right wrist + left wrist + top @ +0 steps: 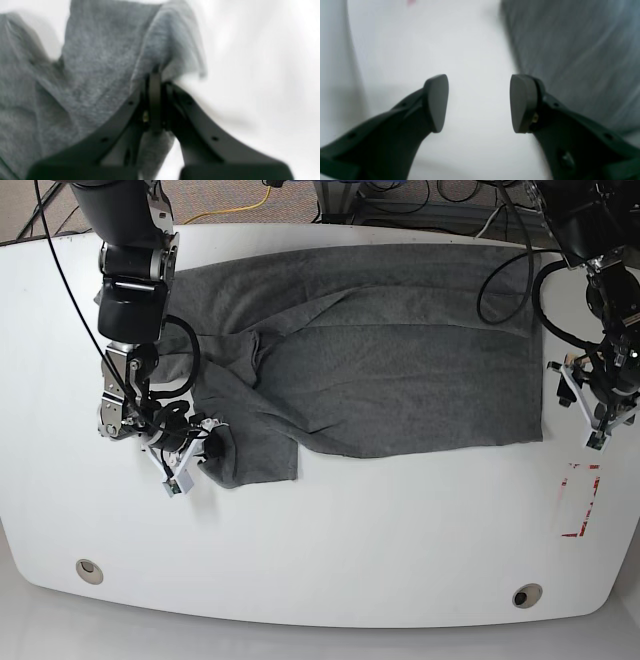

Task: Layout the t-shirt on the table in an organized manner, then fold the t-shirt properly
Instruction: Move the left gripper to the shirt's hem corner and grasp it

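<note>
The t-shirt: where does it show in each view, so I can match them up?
Left wrist: t-shirt fills upper right, beside open left gripper.
Right wrist: fills left, pinched by right gripper.
Base: spread across table centre.
Shared landmark: the white table.

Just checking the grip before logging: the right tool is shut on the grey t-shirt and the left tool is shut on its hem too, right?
Not quite. The right tool is shut on the dark heather-grey knit t-shirt, but the left wrist view shows the left tool open, holding nothing.
</note>
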Action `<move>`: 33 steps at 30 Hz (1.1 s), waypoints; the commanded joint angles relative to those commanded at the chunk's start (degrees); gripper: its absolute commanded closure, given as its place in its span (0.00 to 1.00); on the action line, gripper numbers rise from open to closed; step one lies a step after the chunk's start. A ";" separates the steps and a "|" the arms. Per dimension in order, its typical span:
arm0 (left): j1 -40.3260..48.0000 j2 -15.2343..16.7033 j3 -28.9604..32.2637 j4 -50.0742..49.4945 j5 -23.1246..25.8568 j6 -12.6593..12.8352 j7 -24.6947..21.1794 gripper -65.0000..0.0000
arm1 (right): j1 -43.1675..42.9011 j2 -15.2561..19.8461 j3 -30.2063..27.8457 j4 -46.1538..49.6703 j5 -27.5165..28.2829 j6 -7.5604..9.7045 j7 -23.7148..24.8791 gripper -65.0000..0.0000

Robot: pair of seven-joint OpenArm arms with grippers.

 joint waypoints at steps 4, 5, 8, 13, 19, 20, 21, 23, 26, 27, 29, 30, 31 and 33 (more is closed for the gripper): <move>-5.98 -0.09 0.00 -10.20 0.00 0.00 -3.52 0.43 | 0.18 0.18 0.00 0.00 0.00 0.00 -0.09 1.00; -7.38 -0.09 0.00 -13.01 0.00 0.00 -4.84 0.42 | 0.18 0.18 0.00 0.00 0.00 0.00 -0.09 1.00; -10.20 -0.26 0.00 -19.08 0.09 0.00 -7.47 0.38 | 0.18 0.09 0.00 0.00 0.00 0.00 -0.09 1.00; -14.42 -0.62 0.62 -27.78 0.09 0.00 -10.20 0.35 | 0.09 0.26 0.00 0.00 0.00 0.00 -0.09 1.00; -18.11 -0.70 7.91 -38.51 0.00 0.00 -15.38 0.35 | 0.00 0.44 0.00 0.00 0.00 0.00 -0.09 1.00; -18.11 -0.62 8.53 -39.65 -0.09 0.00 -16.00 0.35 | 0.00 0.44 0.00 0.00 0.00 0.00 -0.09 1.00; -18.20 -0.53 8.62 -40.18 -0.09 0.00 -16.35 0.35 | 0.00 0.44 0.00 0.00 0.00 0.00 -0.09 1.00; -18.20 -0.44 8.62 -40.79 -0.09 0.00 -16.44 0.35 | 0.00 0.44 0.00 0.00 0.00 0.00 -0.09 1.00; -18.11 0.35 8.79 -40.88 0.00 0.00 -16.44 0.36 | 0.00 0.44 0.00 0.00 0.00 0.00 -0.09 1.00; -17.93 0.44 9.05 -40.88 0.00 0.00 -16.44 0.36 | 0.00 0.44 0.00 0.00 0.00 0.00 -0.09 1.00; -17.76 0.44 9.05 -40.88 0.00 0.00 -16.44 0.36 | 0.00 0.44 0.00 0.00 0.00 0.00 -0.09 1.00; -17.49 0.35 9.05 -40.88 0.00 0.00 -16.44 0.37 | 0.00 0.44 0.00 0.00 0.00 0.00 -0.09 1.00; -17.23 0.35 9.05 -40.88 0.00 0.00 -16.44 0.37 | 0.00 0.44 0.00 0.00 0.00 0.00 -0.09 1.00; -16.09 0.35 9.05 -40.44 0.00 0.00 -16.44 0.44 | 0.00 0.44 0.00 0.00 0.00 0.00 -0.09 1.00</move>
